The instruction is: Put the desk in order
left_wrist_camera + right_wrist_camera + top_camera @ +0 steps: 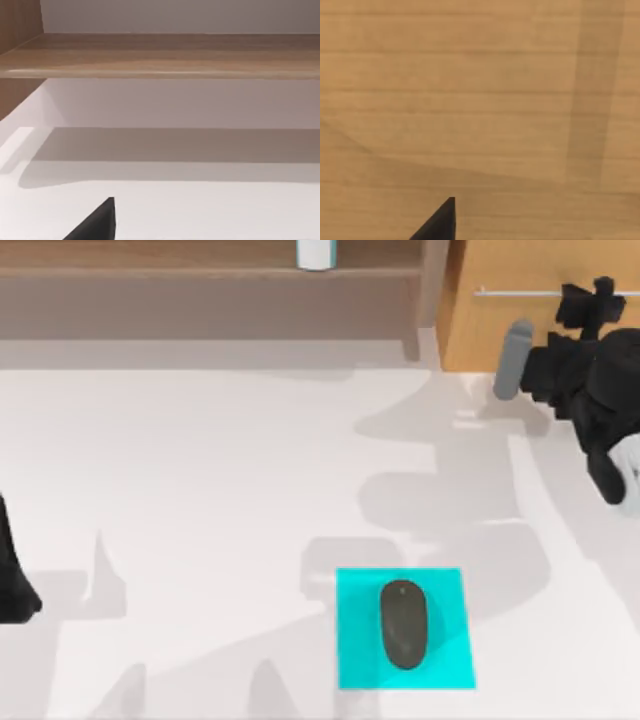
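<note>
Closest to the overhead camera, a dark computer mouse [404,624] is lying on a cyan square mat [352,660] at the near middle of the white table [200,490]. Along the far edge, a brown wooden shelf [200,280] is carrying a white cylindrical object [314,252], and a light-wood drawer unit [500,320] with a thin silver bar handle [520,292] is sitting at the far right.

AgileX's right arm is drawing back from that unit, its right pincer [590,302] hovering just beside the handle's right end; whether the fingers are spread or pressed together cannot be told. A grey rounded part of the arm is showing on its left side. The wrist camera is facing plain drawer front [470,100].

Judging by this, drawing back from the shut drawer is the step in hand. Opening it well likely means centring the fingers around the bar, closing firmly, then pulling straight toward the near side without twisting.

At the near left edge, the left arm [14,575] is sitting parked.
</note>
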You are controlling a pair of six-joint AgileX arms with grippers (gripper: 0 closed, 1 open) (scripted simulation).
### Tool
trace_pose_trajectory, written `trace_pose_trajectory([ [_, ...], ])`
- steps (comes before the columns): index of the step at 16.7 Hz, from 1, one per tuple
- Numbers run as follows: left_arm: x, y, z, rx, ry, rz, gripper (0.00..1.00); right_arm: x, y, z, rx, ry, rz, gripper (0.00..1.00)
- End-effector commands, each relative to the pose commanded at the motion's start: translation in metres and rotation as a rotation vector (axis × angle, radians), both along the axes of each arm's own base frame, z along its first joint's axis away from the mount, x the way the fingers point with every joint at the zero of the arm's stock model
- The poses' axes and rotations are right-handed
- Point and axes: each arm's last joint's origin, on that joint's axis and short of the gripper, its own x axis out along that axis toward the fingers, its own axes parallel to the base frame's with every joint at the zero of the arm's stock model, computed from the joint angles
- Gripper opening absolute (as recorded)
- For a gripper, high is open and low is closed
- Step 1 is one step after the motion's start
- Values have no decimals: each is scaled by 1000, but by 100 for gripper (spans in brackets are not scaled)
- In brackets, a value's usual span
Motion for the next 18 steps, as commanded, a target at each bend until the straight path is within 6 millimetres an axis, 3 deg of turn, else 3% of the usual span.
trace_pose_trajectory([
  [4, 0, 0, 0, 0, 0, 0, 100, 0, 0, 0, 0, 0, 0, 100],
  [5, 0, 0, 0, 0, 0, 0, 100, -8, 1, -13, -1, 54, 4, 100],
  [9, 0, 0, 0, 0, 0, 0, 100, -10, -1, -2, 6, 10, -4, 100],
  [13, 0, 0, 0, 0, 0, 0, 100, -24, 0, 2, 9, -5, 3, 100],
  [18, 0, 0, 0, 0, 0, 0, 100, -44, 1, -8, 3, 33, 5, 100],
])
